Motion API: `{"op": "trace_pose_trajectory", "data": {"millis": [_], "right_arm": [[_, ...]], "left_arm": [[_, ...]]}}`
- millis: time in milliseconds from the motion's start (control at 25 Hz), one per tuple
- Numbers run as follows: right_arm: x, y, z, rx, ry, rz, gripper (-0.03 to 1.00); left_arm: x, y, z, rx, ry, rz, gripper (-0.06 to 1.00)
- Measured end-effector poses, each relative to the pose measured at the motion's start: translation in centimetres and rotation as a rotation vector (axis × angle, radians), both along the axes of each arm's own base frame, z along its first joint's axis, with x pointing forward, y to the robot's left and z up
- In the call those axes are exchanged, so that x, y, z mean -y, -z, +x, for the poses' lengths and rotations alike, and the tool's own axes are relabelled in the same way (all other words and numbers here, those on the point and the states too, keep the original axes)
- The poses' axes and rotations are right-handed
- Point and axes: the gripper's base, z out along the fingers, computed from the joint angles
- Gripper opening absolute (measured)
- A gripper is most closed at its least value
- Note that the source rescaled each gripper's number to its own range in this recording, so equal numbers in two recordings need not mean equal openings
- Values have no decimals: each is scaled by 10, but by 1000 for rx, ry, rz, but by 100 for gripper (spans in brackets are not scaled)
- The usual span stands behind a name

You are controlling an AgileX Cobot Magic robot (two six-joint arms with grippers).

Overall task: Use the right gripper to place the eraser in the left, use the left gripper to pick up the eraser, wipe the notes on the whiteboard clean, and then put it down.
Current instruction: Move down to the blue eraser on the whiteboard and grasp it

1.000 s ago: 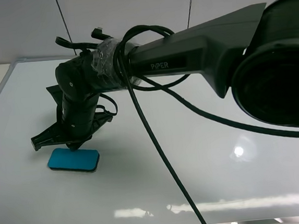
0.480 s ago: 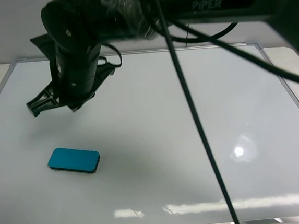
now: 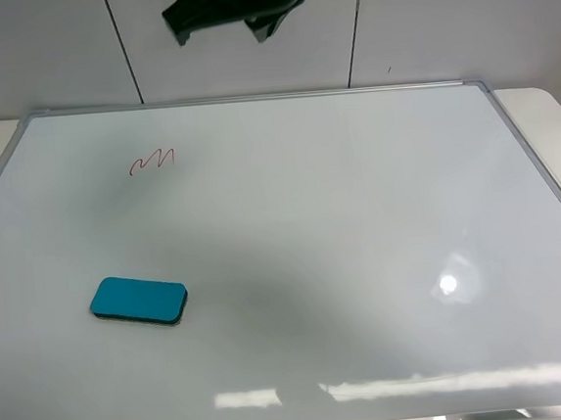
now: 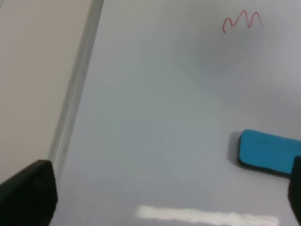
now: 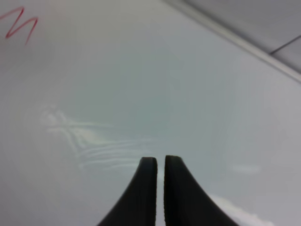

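The eraser [image 3: 138, 301] is lying on the whiteboard [image 3: 359, 213] near the notes [image 3: 153, 162], off-centre under the wide-open left tool [image 4: 162, 193]. The right tool [image 5: 160, 162] is sitting closed and empty. Descending misaligned risks shoving the eraser aside.

My left claw [image 4: 162, 195] hangs spread wide, holding nothing; my right claw [image 5: 160, 183] is pressed closed, empty.

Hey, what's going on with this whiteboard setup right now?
The teal eraser lies flat on the whiteboard, toward its left side, and neither gripper holds it. The left gripper hovers over the board with its jaws wide open, and its camera sees both the eraser and the red notes. The right gripper is shut and empty above bare board. The notes are not yet wiped.
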Motion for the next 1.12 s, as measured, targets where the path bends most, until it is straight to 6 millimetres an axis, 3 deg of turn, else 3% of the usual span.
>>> {"op": "trace_pose_trajectory", "data": {"millis": [360, 600, 760, 920, 1000, 1120], "right_arm": [[79, -85, -24, 155, 125, 81, 0], [137, -131, -58, 269, 182, 176, 0], [177, -145, -83, 338, 248, 224, 0], [210, -143, -110, 379, 306, 254, 2], [226, -139, -125, 396, 318, 259, 10], [246, -127, -144, 403, 324, 256, 45]], "left_arm": [[0, 0, 0, 0, 0, 0, 100], [0, 0, 0, 0, 0, 0, 100], [0, 0, 0, 0, 0, 0, 100], [0, 0, 0, 0, 0, 0, 100], [0, 0, 0, 0, 0, 0, 100], [0, 0, 0, 0, 0, 0, 100]]}}
